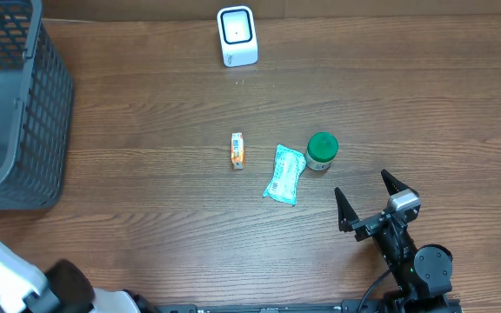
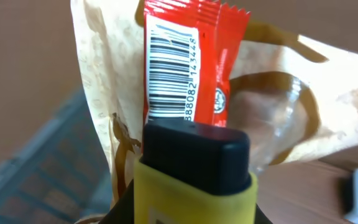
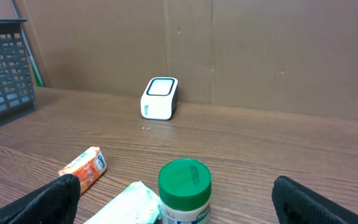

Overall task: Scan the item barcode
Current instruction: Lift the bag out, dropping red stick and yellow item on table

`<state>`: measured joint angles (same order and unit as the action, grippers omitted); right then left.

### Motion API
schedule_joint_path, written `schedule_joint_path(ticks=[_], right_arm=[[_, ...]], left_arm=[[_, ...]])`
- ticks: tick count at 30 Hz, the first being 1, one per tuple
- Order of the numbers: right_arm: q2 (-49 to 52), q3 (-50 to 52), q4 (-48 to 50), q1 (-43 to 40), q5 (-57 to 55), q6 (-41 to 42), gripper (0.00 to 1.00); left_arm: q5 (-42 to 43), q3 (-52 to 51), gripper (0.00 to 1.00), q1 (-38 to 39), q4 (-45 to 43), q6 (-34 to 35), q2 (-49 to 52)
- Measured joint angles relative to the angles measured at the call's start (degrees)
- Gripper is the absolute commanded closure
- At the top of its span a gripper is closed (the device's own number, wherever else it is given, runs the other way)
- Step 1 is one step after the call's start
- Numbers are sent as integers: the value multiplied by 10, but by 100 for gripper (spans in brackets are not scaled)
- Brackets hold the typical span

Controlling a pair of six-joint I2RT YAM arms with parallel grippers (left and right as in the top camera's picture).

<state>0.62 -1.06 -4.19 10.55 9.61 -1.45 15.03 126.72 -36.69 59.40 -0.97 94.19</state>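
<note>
The red packet (image 2: 188, 68) is clamped upright in your left jaws and lifted clear of the surface (image 1: 146, 217). Its barcode (image 2: 169, 71) faces back toward the wrist, just above a yellow item with a black cap. A cream, part-clear wrapper (image 2: 104, 81) stands behind it; you cannot tell whether the two are one item. Because the grip is low on the packet, the code is left uncovered, which looks deliberate for reading. The scanner (image 1: 237, 35) sits far ahead of the right jaws, at the back edge of the surface. You will probably have to carry the packet over and turn the code toward its face. Your right jaws stand wide open and empty. The green-lidded jar (image 1: 322, 150), a teal pouch (image 1: 284, 174) and a small orange box (image 1: 237, 150) lie just ahead of them, untouched.
</note>
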Motion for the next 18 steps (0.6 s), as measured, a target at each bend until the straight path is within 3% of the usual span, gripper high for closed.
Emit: schedule_joint_path(ticks=[10,18], right_arm=[[0,0,0,0,0,0,0],[0,0,0,0,0,0,0]], left_arm=[[-16,-17,96,177,150,28,-38],[-83,-199,92,325,156,48,-31]])
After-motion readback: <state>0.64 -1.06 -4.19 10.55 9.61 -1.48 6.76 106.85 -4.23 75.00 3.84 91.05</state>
